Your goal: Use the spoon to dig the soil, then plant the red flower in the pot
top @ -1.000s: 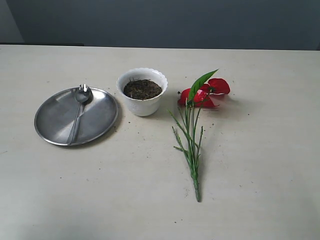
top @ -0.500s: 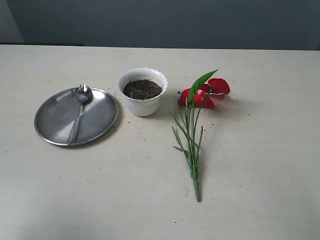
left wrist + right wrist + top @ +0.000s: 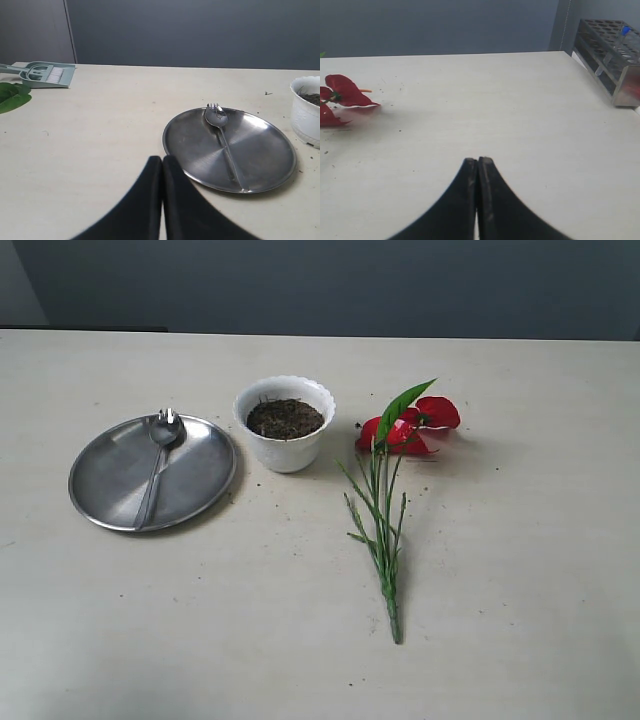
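The white scalloped pot (image 3: 285, 445) stands mid-table, filled with dark soil (image 3: 285, 418). Left of it the spoon (image 3: 158, 462) lies on a round steel plate (image 3: 205, 475), tined bowl towards the back. The red flower (image 3: 405, 430) lies flat to the pot's right, its green stems (image 3: 384, 540) trailing towards the front. Neither gripper shows in the exterior view. My left gripper (image 3: 162, 161) is shut and empty, short of the plate (image 3: 265, 155) and spoon (image 3: 222, 135), with the pot (image 3: 306, 117) at the picture's edge. My right gripper (image 3: 478, 161) is shut and empty, well away from the red petals (image 3: 342, 92).
A pale green dustpan with brush (image 3: 45, 75) and a green leaf (image 3: 12, 97) lie at the far side in the left wrist view. A metal test-tube rack (image 3: 612, 57) stands at the table's edge in the right wrist view. Soil crumbs dot the table near the pot.
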Available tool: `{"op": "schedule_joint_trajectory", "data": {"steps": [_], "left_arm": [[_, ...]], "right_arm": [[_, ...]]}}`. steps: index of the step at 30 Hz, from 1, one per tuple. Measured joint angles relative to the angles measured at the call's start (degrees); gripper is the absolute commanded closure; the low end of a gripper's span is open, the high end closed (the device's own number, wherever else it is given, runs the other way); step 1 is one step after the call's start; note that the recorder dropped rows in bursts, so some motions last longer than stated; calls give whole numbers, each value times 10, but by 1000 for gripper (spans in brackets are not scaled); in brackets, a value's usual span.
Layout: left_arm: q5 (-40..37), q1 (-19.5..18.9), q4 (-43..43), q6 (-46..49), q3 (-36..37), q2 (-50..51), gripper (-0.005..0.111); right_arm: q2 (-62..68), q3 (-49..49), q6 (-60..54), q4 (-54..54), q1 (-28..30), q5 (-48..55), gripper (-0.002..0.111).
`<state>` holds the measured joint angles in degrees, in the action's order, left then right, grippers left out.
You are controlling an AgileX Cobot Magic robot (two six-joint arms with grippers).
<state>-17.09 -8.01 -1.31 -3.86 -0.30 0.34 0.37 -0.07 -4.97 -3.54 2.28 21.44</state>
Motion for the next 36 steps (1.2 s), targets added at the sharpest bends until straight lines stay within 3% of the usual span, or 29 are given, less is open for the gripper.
{"op": "schedule_joint_trajectory", "data": {"steps": [26, 36], "left_arm": [[0, 0, 0, 0, 0, 0, 106], [0, 0, 0, 0, 0, 0, 106]], "right_arm": [[0, 0, 0, 12, 0, -1, 109], [0, 0, 3, -19, 0, -75, 109]]}}
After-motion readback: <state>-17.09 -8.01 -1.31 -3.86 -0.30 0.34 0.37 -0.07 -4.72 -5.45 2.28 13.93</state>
